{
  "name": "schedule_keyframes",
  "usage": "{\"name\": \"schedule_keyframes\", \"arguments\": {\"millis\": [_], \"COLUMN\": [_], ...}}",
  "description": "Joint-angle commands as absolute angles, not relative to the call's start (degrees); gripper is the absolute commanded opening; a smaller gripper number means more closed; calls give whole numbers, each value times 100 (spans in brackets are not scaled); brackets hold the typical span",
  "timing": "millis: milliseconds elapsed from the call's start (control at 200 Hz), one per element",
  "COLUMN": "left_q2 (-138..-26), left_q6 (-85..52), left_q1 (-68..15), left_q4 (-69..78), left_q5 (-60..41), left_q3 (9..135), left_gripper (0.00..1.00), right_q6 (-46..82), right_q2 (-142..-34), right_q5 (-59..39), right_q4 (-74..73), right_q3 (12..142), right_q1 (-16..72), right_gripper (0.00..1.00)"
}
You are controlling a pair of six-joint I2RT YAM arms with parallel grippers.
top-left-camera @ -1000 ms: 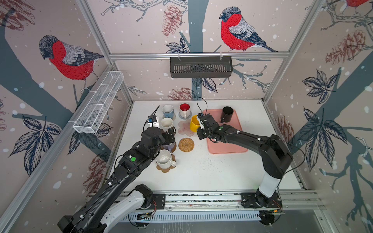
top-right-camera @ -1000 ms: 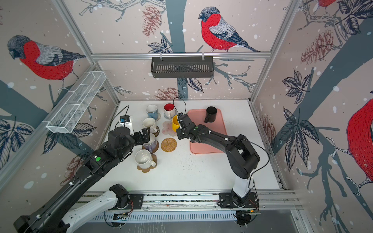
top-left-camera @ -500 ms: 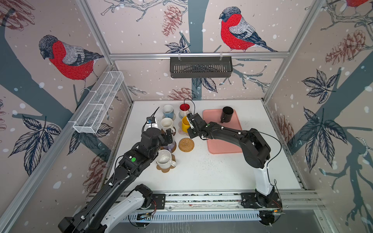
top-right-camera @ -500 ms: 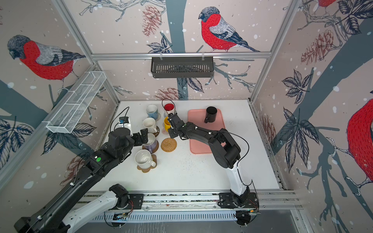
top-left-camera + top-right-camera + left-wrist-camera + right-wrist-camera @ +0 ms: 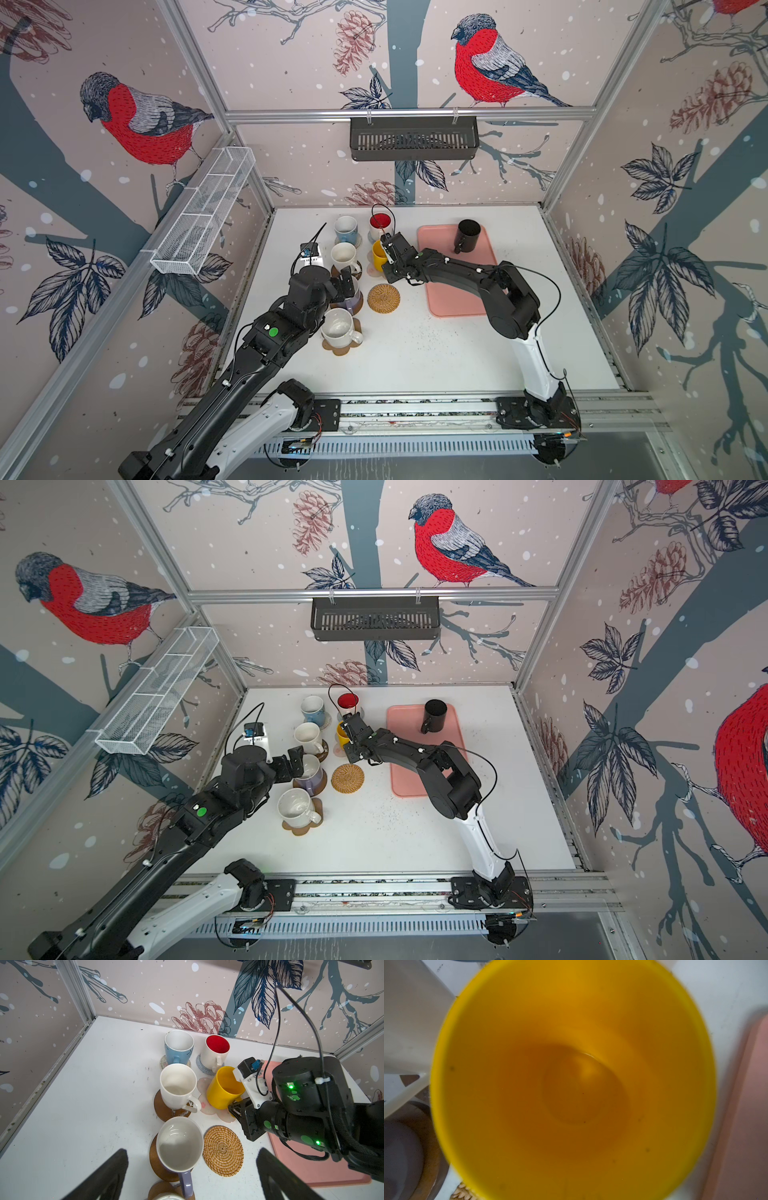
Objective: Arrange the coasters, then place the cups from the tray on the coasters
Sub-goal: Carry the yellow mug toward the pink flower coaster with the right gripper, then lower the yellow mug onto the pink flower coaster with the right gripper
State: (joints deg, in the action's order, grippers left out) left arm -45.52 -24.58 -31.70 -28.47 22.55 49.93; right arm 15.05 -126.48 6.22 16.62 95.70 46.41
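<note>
Near to far in both top views. A cream mug (image 5: pixel 338 328) sits on the cork flower coaster (image 5: pixel 341 352). The left gripper (image 5: pixel 192 1153), jaws wide apart and empty, hangs close to the lavender mug (image 5: pixel 352 297). The wicker coaster (image 5: pixel 383 297) lies at that mug's 3 o'clock. At the wicker's 12 o'clock, the right gripper (image 5: pixel 235 1108) is clamped on the tilted yellow mug (image 5: pixel 379 255) over the pink flower coaster (image 5: pixel 204 1105). The black mug (image 5: pixel 467 237) stands at the 12 o'clock end of the salmon tray (image 5: pixel 444 301).

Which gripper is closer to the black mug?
Right. Right gripper, holding the yellow mug, sits left of the black mug; left gripper, open at the lavender mug, is farther off.
</note>
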Motion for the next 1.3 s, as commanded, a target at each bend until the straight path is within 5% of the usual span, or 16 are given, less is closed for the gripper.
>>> {"name": "schedule_keyframes", "arguments": {"millis": [0,120,350,630,1296], "left_q2": [-4546,-4518,-4531,-4515,-4580], "left_q6": [-2391,-2382,-2355,-2333,-2266], "left_q1": [-3172,-3167,-3159,-3164,-3302], "left_q4": [-2681,-2663,-2653,-2745,-3572], "left_q5": [2260,2262,2245,2214,1170], "left_q3": [4963,4935,4957,5079,5691], "left_gripper": [96,97,96,96,97], "right_q6": [1481,1480,1536,1512,1806], "right_q2": [-12696,-12721,-12718,-12566,-10140], "right_q5": [834,942,949,1053,1224], "right_q4": [1503,1534,1591,1626,862], "right_q3": [9644,9655,9651,9580,7524], "right_q1": [4649,4649,4658,4667,4593], "right_gripper": [0,4,43,64,76]}}
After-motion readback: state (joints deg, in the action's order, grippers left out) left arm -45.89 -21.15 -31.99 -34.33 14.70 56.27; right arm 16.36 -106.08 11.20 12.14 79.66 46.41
